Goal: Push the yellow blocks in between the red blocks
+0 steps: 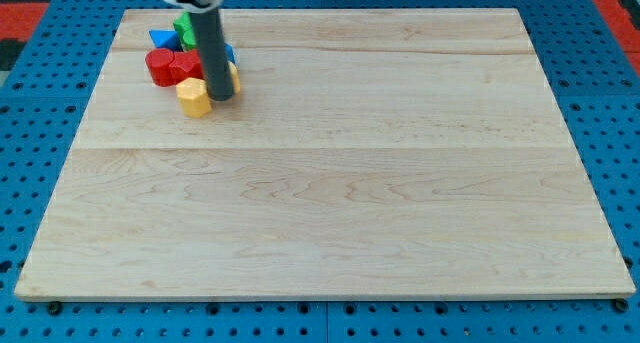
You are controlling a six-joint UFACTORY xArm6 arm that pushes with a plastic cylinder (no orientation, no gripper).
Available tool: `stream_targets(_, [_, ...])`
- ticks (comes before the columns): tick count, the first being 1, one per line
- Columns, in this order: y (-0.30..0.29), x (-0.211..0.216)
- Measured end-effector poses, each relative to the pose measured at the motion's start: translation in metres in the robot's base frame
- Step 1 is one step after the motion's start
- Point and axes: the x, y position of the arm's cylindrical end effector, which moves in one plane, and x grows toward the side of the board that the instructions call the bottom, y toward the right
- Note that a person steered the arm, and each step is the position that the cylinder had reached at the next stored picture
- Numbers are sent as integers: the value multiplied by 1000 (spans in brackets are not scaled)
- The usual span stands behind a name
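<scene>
A cluster of blocks sits at the top left of the wooden board. A yellow hexagonal block lies at the cluster's lower edge. A second yellow block peeks out to the right of the rod. Two red blocks lie side by side: a round one and another to its right. My tip stands just right of the yellow hexagon, touching or nearly touching it. The rod hides part of the cluster.
A blue block and a green block lie above the red blocks. Another blue block shows right of the rod. The board rests on a blue perforated table.
</scene>
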Motion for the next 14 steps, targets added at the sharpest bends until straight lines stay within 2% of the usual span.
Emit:
stream_targets(1, [-3, 0])
stream_targets(2, [13, 28])
stream_targets(3, [-17, 52])
stream_targets(4, [-49, 26])
stream_targets(5, [-49, -17])
stream_targets(7, [-43, 54])
stream_targets(9, [46, 7])
stream_targets(10, [19, -12])
stream_targets(11, [-31, -16])
stream_targets(12, [-30, -17])
stream_targets(13, [41, 1])
stream_targets(14, [125, -15])
